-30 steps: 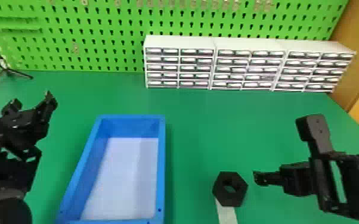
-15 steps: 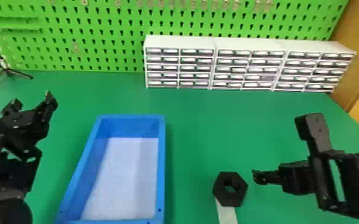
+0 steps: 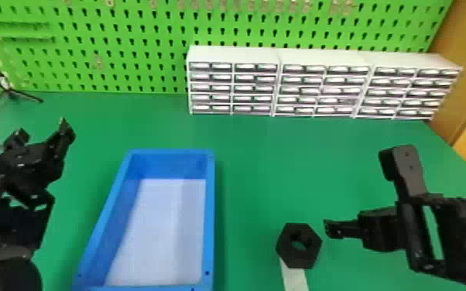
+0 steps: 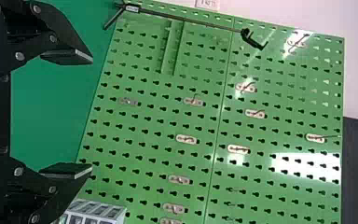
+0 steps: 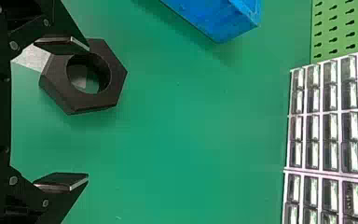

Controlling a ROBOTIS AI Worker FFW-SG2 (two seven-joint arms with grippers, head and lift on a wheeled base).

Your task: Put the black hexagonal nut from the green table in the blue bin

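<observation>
The black hexagonal nut (image 3: 306,260) lies flat near the front of the green table (image 3: 302,166), on the end of a pale strip, right of the blue bin (image 3: 209,216). Just right of the nut and farther back is my right gripper (image 3: 360,192), open and empty. In the right wrist view, one finger of the right gripper (image 5: 88,112) overlaps the edge of the nut (image 5: 56,88); whether they touch, I cannot tell. My left gripper (image 3: 42,133) is parked left of the bin; in the left wrist view the left gripper (image 4: 92,114) is open with nothing held.
White drawer cabinets (image 3: 234,54) stand along the back of the table before a green pegboard (image 3: 120,46). A small black tripod (image 3: 7,92) is at the back left. The pale strip (image 3: 295,278) runs from the nut towards the front edge.
My right gripper has shifted slightly left and farther from the camera in the head view, its fingers still apart. The nut, the bin and the left arm have stayed put.
</observation>
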